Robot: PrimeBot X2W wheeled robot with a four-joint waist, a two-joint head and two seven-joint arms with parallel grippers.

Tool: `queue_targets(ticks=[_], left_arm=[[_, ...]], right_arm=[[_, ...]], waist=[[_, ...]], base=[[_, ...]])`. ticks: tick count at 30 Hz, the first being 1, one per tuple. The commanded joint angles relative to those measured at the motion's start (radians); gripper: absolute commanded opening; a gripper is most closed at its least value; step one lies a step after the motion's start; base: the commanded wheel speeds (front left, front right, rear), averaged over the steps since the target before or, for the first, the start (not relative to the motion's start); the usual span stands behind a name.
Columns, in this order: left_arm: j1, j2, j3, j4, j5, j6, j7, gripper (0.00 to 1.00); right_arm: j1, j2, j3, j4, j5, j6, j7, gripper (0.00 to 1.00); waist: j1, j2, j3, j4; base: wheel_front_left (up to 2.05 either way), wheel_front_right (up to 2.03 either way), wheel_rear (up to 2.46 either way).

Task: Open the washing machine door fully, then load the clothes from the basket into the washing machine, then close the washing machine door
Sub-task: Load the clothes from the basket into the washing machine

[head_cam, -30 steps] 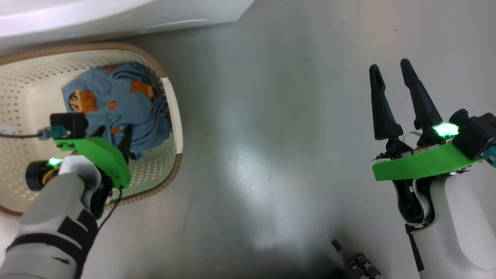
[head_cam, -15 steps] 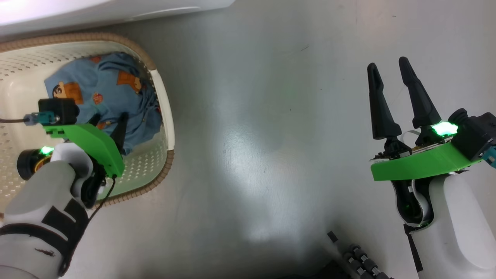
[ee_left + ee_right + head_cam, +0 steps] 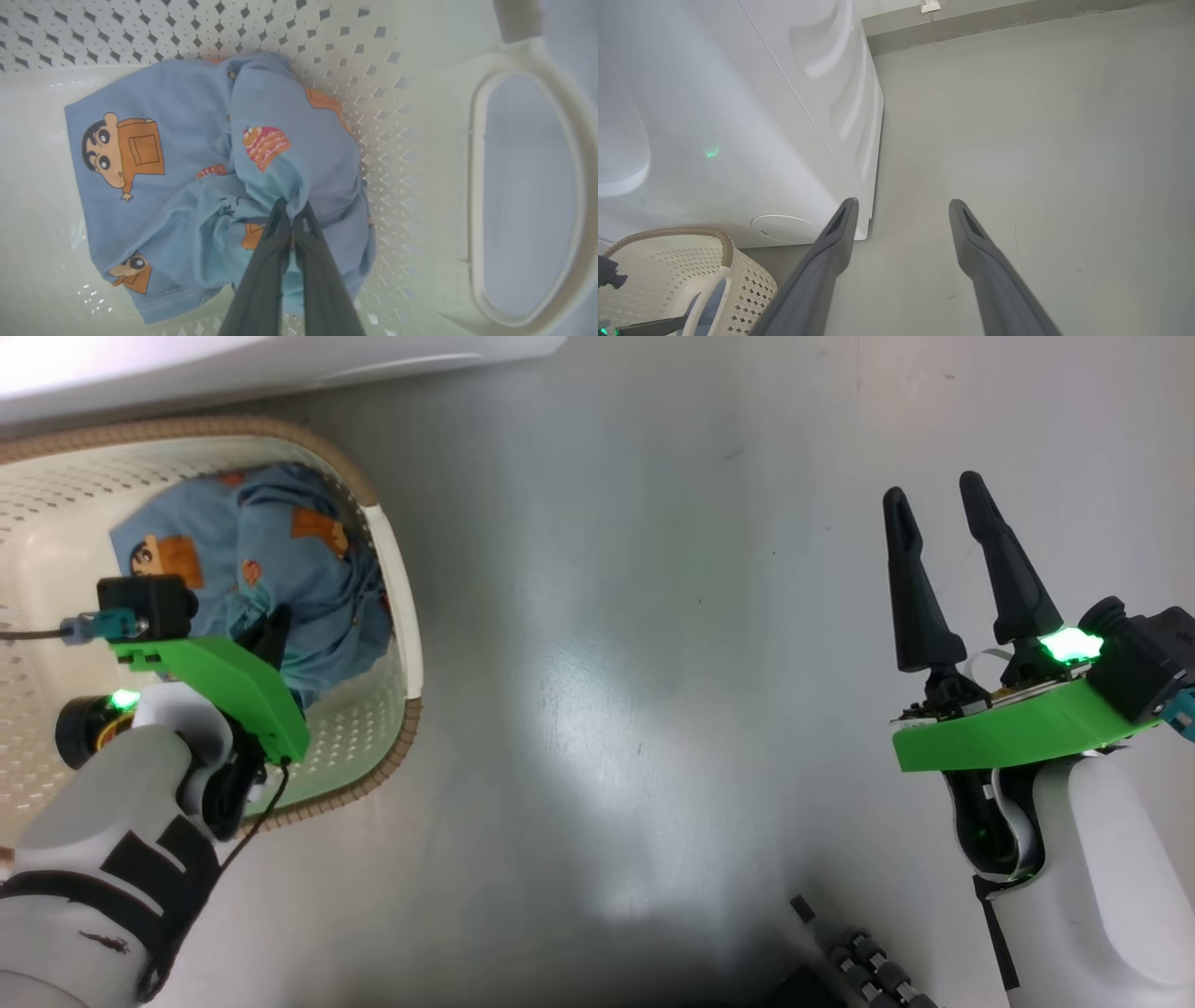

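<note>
left gripper (image 3: 293, 208) pinching clothes (image 3: 187, 140), basket (image 3: 397, 116) wall near

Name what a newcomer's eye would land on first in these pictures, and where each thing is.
The light blue clothes with orange cartoon figures stand out, bunched in the cream basket at the head view's left, where the left gripper is shut on a fold of them. At the right, the right gripper hangs open over the grey floor.
</note>
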Motion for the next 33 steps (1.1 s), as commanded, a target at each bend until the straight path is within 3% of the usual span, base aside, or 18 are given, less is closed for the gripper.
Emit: queue_targets(ticks=[1, 5, 11, 15, 33], left_arm=[[-0.002, 0.032, 0.004, -0.011, -0.024, -0.002, -0.023, 0.00], [0.014, 0.026, -0.003, -0.010, -0.076, -0.002, -0.082, 0.00], [0.056, 0.024, 0.063, -0.039, -0.109, -0.002, -0.108, 0.00], [0.091, 0.027, 0.145, -0.067, -0.056, -0.002, -0.109, 0.00], [0.441, -0.029, 0.610, -0.303, 0.383, -0.002, -0.109, 0.00]], right_arm=[[0.023, 0.002, 0.012, -0.018, -0.009, 0.003, -0.012, 1.00], [0.026, -0.004, 0.008, -0.011, -0.009, 0.003, -0.012, 1.00], [0.037, -0.015, 0.001, 0.005, -0.004, 0.003, -0.012, 1.00], [0.050, -0.022, 0.001, 0.017, -0.002, 0.003, -0.012, 1.00], [0.206, -0.061, -0.007, 0.086, 0.023, 0.003, -0.012, 1.00]], waist=[[0.0000, 0.0000, -0.018, 0.011], [0.0000, 0.0000, -0.068, 0.037], [0.0000, 0.0000, -0.154, 0.077], [0.0000, 0.0000, -0.205, 0.098], [0.0000, 0.0000, -0.522, 0.170]], base=[[0.00, 0.00, 0.00], [0.00, 0.00, 0.00], [0.00, 0.00, 0.00], [0.00, 0.00, 0.00], [0.00, 0.00, 0.00]])
